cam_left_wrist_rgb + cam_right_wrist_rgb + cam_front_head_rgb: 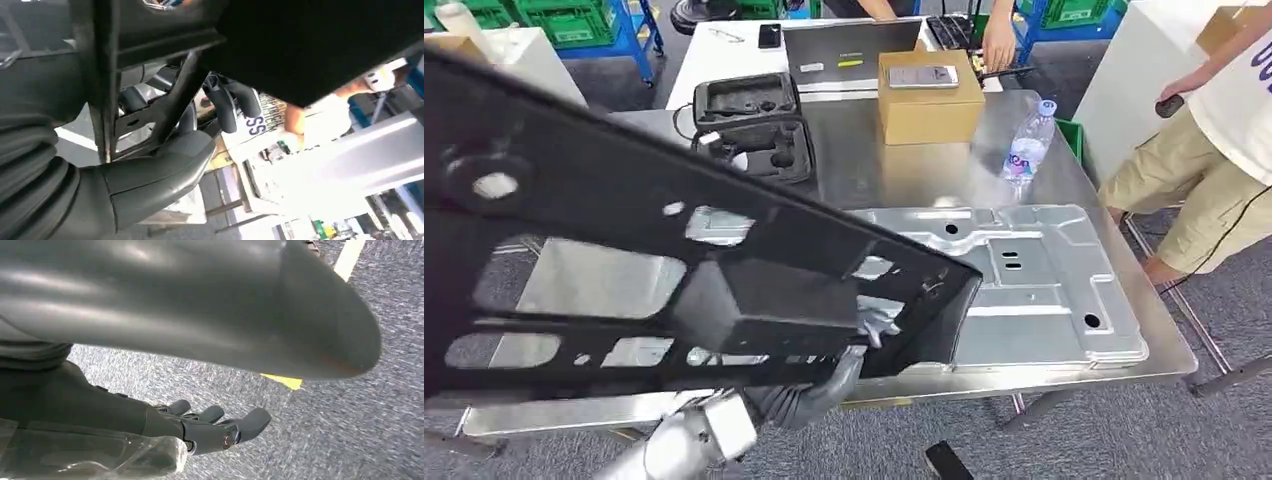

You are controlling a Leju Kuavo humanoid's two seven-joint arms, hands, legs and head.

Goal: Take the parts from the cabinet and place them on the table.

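Workshop floor, grey carpet; steel bench at centre, blue racks w/ green crates behind. One large black frame part, openwork w/ cut-outs, held up in the air over the bench's near-left portion, tilted, its right end above the one silver stamped panel already lying flat on the bench's near-right area. Left hand grips the frame's lower edge from beneath; wrist view shows thumb under a strut and dark fingers wrapped over it, i.e. pinching the frame. Right hand hangs over the carpet, fingers loosely extended, slightly apart, holding nothing.

Risks (judged): single-hand hold at one edge of a long part, so it may pivot or slip; its low corner could strike or scrape the panel on set-down; far end may catch the black case.

Count: 1 black frame, 1 silver panel, 1 open black case, 1 cardboard box, 1 phone on it, 1 water bottle by the bench's far-right edge, 1 laptop on the next table. Person stands beside the right edge.
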